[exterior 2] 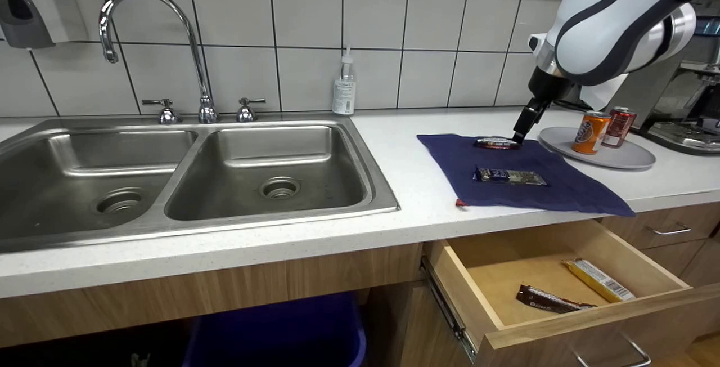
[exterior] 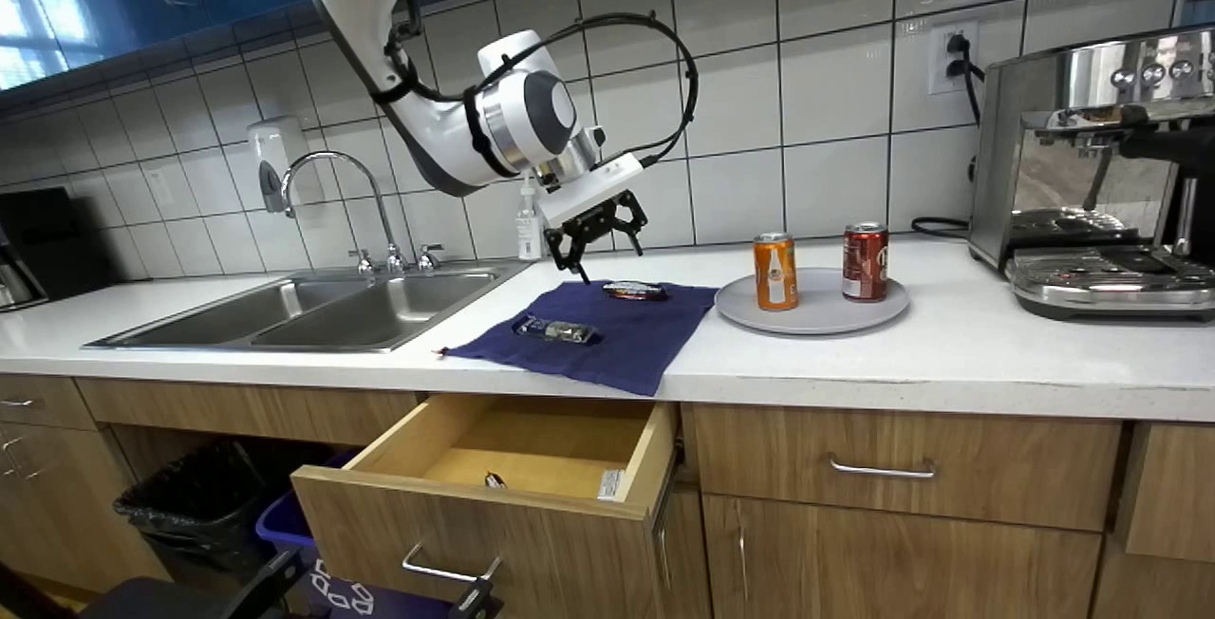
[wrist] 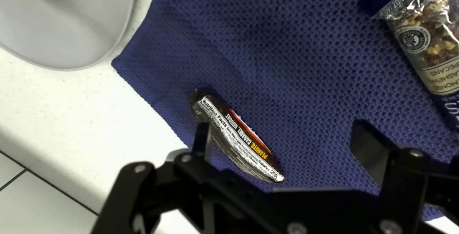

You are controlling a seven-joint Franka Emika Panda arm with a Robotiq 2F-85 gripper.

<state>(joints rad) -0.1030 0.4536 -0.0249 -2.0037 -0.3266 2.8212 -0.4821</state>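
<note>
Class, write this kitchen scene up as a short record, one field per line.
Gripper: open, holding nothing
Nearest to it: peanut-caramel bar, lying on blue cloth; contact unclear
Also on cloth: nut bar
Plate: gray, bearing orange can and red can
Drawer: open, holding yellow bar and brown bar
Sink: two basins, beside the cloth

A glossy white-tiled wall rises behind a white desk, with a socket and a dispenser fixed to it and blue cupboards overhead, where a bright glare shines off one end. A double metal sink with a tall curved tap is sunk into the desk. Wood-grain cabinets with metal handles stand below, one drawer pulled out, and brown floor shows in a lower corner of an exterior view.
</note>
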